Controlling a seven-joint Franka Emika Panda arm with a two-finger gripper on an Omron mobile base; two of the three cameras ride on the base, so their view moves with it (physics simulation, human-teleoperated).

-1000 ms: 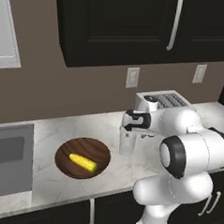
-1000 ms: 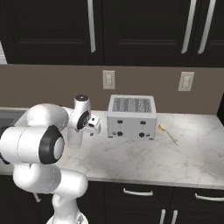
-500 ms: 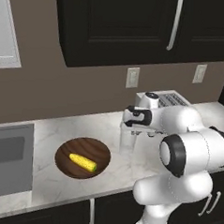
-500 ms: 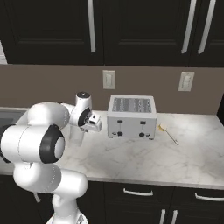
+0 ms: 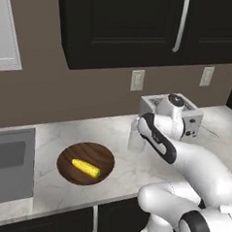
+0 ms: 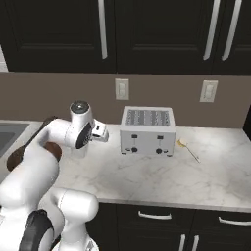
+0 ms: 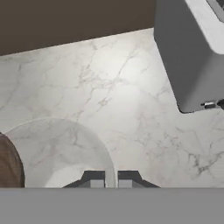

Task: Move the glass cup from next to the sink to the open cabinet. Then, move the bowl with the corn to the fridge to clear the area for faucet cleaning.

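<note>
Both jaws pinching glass cup (image 7: 57, 153) rim (closed)

- A silver four-slot toaster (image 6: 147, 131) stands on the white marble counter (image 6: 162, 176), near the brown back wall.
- Two pale wall outlets (image 6: 121, 89) sit above the counter.
- A small wooden-looking spoon (image 6: 188, 148) lies right of the toaster.
- Dark lower drawers carry silver handles (image 6: 151, 215).
</note>
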